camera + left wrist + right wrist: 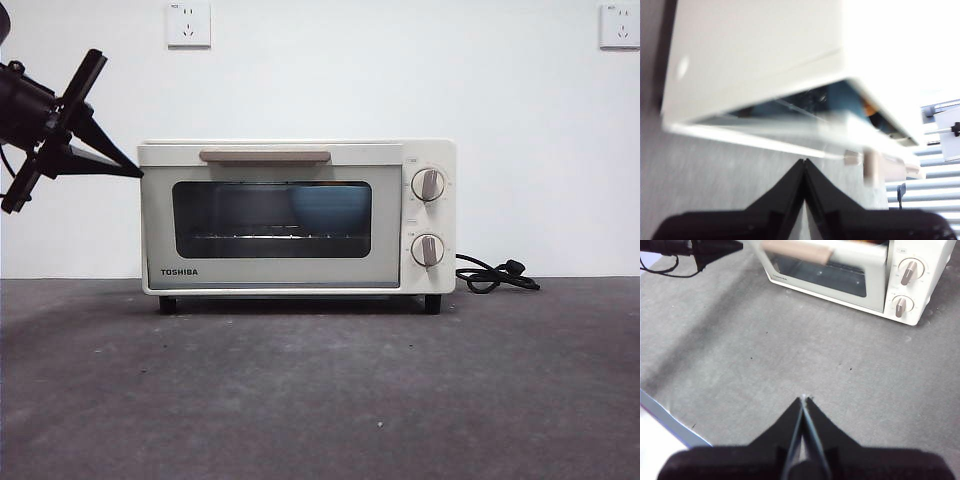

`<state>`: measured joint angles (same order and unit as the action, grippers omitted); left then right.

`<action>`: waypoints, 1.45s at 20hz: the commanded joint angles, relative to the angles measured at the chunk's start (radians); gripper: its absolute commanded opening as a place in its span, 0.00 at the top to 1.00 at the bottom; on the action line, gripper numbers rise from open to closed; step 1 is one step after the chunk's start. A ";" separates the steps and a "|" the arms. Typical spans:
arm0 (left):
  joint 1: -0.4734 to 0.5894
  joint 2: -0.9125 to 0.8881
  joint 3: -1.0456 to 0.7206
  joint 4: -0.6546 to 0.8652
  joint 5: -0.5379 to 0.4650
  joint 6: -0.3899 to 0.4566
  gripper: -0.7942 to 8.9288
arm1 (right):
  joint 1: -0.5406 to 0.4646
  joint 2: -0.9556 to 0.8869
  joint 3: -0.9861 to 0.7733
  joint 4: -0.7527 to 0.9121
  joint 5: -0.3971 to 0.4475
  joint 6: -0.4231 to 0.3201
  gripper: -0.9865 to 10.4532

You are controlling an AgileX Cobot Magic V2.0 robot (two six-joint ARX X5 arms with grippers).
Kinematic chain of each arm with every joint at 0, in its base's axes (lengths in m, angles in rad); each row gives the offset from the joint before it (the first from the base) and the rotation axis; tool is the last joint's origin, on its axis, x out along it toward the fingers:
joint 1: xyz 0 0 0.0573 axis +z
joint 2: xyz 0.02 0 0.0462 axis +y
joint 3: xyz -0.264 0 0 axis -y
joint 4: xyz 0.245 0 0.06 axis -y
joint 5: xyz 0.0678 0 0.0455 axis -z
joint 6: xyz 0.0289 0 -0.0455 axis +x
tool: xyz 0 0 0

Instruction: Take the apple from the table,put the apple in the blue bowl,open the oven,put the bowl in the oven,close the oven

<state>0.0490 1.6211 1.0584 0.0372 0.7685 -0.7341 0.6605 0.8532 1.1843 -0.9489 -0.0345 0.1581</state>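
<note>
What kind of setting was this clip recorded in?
Probably a lab or test bench, not a kitchen: the oven stands alone on a bare grey table against a plain white wall with sockets, and its cord lies unplugged.

1. A plain white wall point(520, 120) is seen at the far side, lit evenly.
2. Two white wall sockets are mounted high on it: a left socket point(189, 24) and a right socket point(620, 25).
3. In the left wrist view, pale horizontal slats point(940, 175) are shown, blurred.
</note>
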 commanded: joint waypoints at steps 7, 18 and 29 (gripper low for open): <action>-0.020 -0.002 0.000 0.027 0.079 0.027 0.93 | 0.000 -0.002 -0.007 -0.029 0.001 0.023 0.92; -0.165 -0.363 0.000 -0.521 -0.186 0.550 0.93 | 0.000 0.001 -0.007 -0.080 0.002 0.023 0.91; -0.187 -0.719 0.002 -0.673 -0.298 0.580 0.92 | 0.000 0.001 -0.007 -0.080 0.001 0.023 0.91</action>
<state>-0.1349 0.9009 1.0611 -0.6426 0.4698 -0.1673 0.6605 0.8536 1.1843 -1.0321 -0.0338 0.1726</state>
